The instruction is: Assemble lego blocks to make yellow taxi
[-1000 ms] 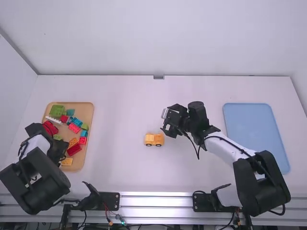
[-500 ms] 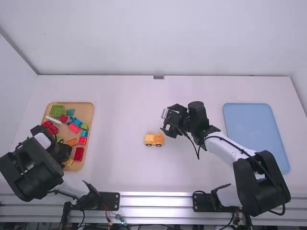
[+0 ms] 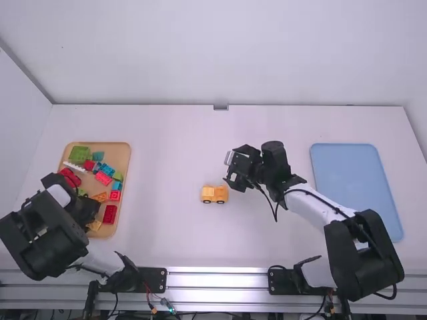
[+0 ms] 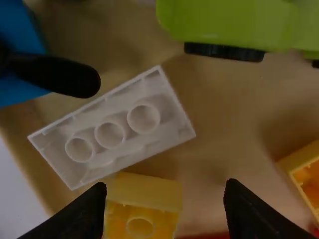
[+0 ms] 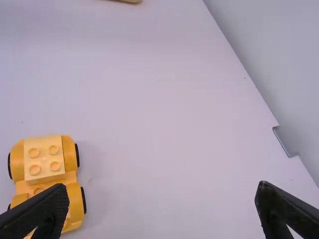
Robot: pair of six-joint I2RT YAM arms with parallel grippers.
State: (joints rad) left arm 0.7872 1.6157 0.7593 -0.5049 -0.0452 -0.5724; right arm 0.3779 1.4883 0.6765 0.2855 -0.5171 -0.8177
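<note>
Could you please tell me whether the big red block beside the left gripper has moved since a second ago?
Yes; in the high view, the red block has turned and shifted toward the right edge of the wooden tray.

Looks like smooth, softly glossy plastic on the toy car (image 5: 45, 155), the green block (image 4: 224, 22) and the white block (image 4: 169, 107). Looks like smooth, matt wood on the brown tray (image 3: 124, 157). Seems smooth and matt on the white table (image 3: 173, 227) and blue tray (image 3: 350, 180). Gleams like bare metal along the rail (image 3: 217, 281).
</note>
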